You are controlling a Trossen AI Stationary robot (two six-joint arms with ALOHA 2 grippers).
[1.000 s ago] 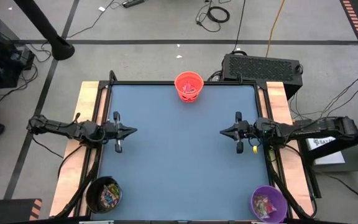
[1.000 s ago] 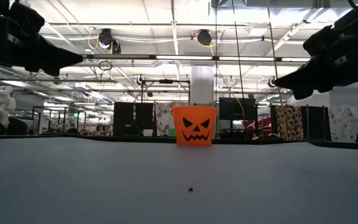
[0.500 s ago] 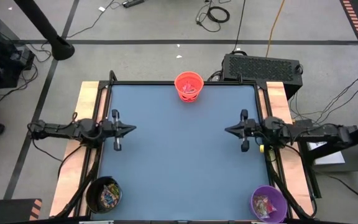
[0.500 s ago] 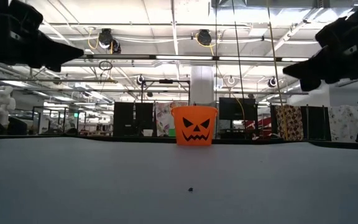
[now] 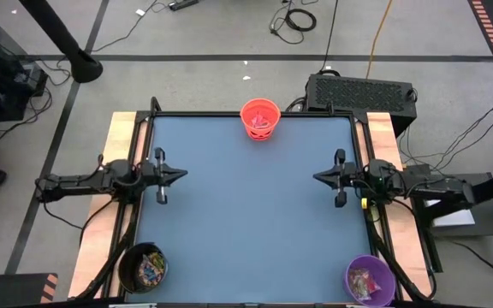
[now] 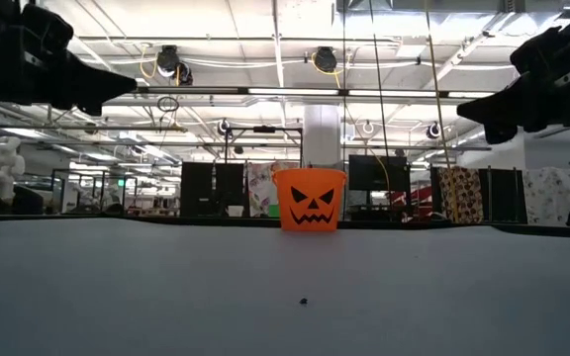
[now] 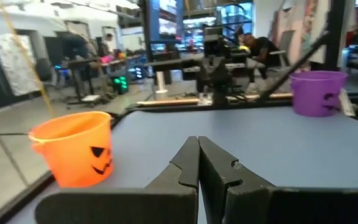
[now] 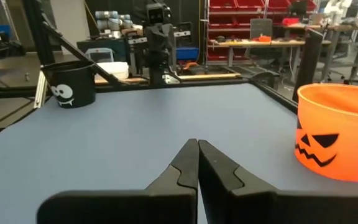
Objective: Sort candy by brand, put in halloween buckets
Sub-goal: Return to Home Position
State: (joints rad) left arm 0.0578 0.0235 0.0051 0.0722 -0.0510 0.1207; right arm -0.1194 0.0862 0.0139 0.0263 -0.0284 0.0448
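Candy [image 5: 150,268], tiny sweets in shiny mixed-colour wrappers: lodged inside three small round plastic pails on the blue-grey table top [image 5: 246,222], namely the black pail [image 5: 121,266] at the near-left corner, the purple pail [image 5: 349,277] at the near-right corner and the orange pail [image 5: 245,115] at mid far edge. Handling, by judgement: light, crinkly, slippery; pinch across the wrapper's middle. Left gripper [image 5: 181,177] and right gripper [image 5: 317,177]: at opposite table sides, jaws pressed together, holding nothing.
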